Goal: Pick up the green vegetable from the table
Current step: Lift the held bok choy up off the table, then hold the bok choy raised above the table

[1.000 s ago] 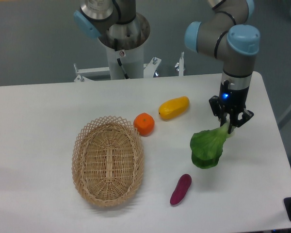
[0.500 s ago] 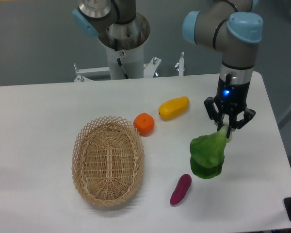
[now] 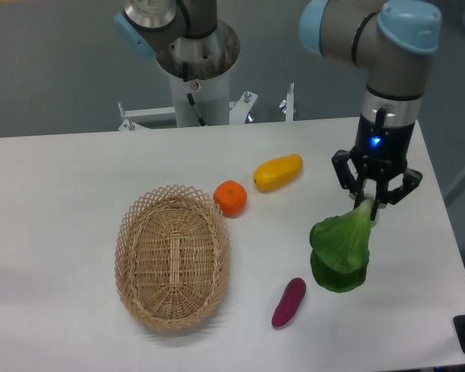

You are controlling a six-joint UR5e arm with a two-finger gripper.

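camera view, nearest things first: one purple eggplant-like piece (image 3: 289,302) lies on the white counter (image 3: 54,186) close to the front edge, and one oval wicker basket (image 3: 173,256) sits to the left of it, with nothing seen inside. just past the purple piece and to the right hangs the one green vegetable (image 3: 340,248), leaves down and pale stalk up. its stalk is pinched between the fingers of the pincer (image 3: 374,204), which is closed on it from above. the leaf end seems to be off the counter or only just brushing it; the shadow beneath is too merged with the leaves to tell for sure. farther back lie one orange (image 3: 230,198) and one yellow oblong fruit (image 3: 278,171), near each other but apart. behind them stands the arm's base column (image 3: 195,66).

as a judgement, the task is only partly done: the grasp is made and the vegetable looks carried by the pincer rather than by the counter. what is left is to carry it to the basket and let it go there, and until then keep the thin stalk from slipping out. one arm, one pincer, five loose items in all.
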